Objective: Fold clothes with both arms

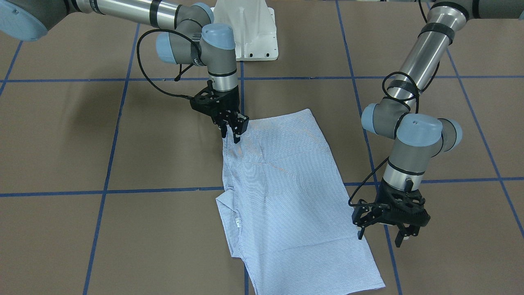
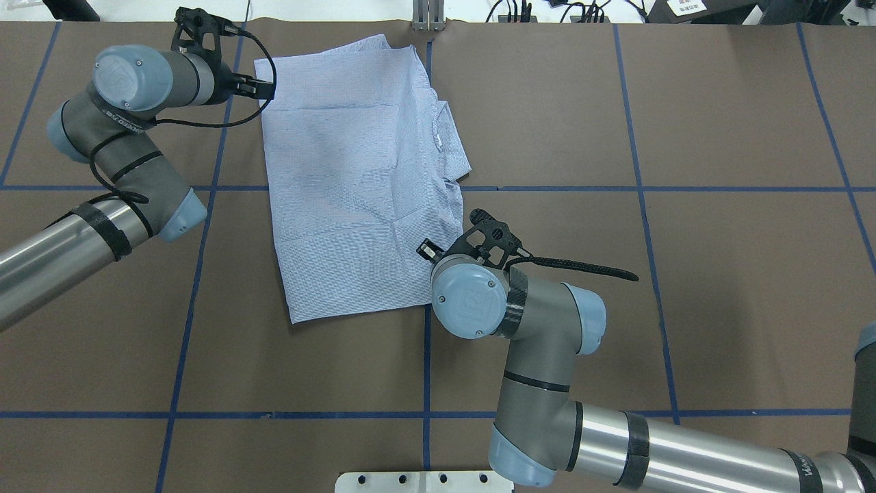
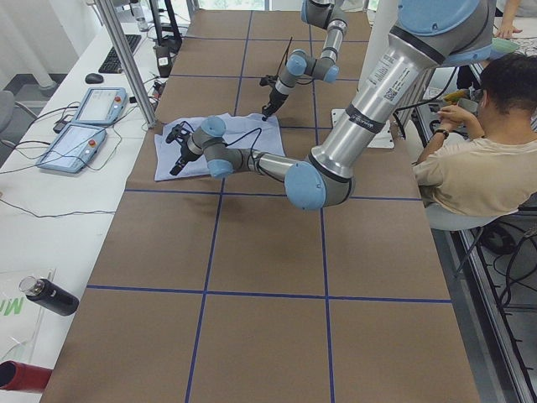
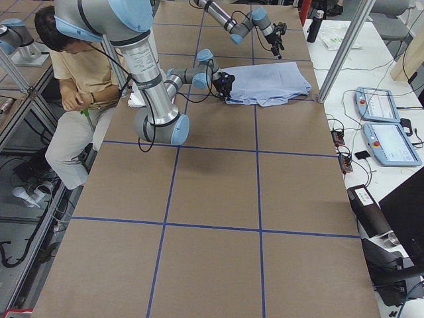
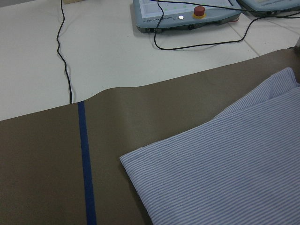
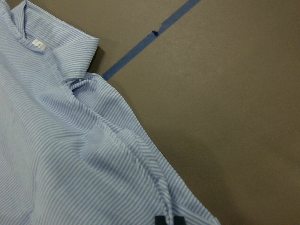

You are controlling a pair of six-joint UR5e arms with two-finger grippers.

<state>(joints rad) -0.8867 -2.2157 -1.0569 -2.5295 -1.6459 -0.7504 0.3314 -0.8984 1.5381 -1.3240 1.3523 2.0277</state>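
Note:
The light blue-and-white striped shirt (image 1: 282, 184) lies folded into a long rectangle on the brown table, with its collar and white neck label (image 6: 37, 44) on one long side. My right gripper (image 1: 230, 137) points down at the shirt's corner nearest the robot. In the right wrist view its fingertips (image 6: 168, 220) are closing on a ridge of the shirt's edge. My left gripper (image 1: 380, 237) is open and empty. It hovers just beside the shirt's opposite long edge near the far end (image 2: 268, 89), and its wrist view shows that shirt corner (image 5: 140, 164) but no fingers.
The white pedestal base (image 1: 249, 32) stands behind the shirt. Blue tape lines (image 1: 106, 172) cross the table. Two control pendants (image 3: 84, 126) and cables lie on the white bench past the far edge. A seated person (image 3: 478, 159) is beside the robot.

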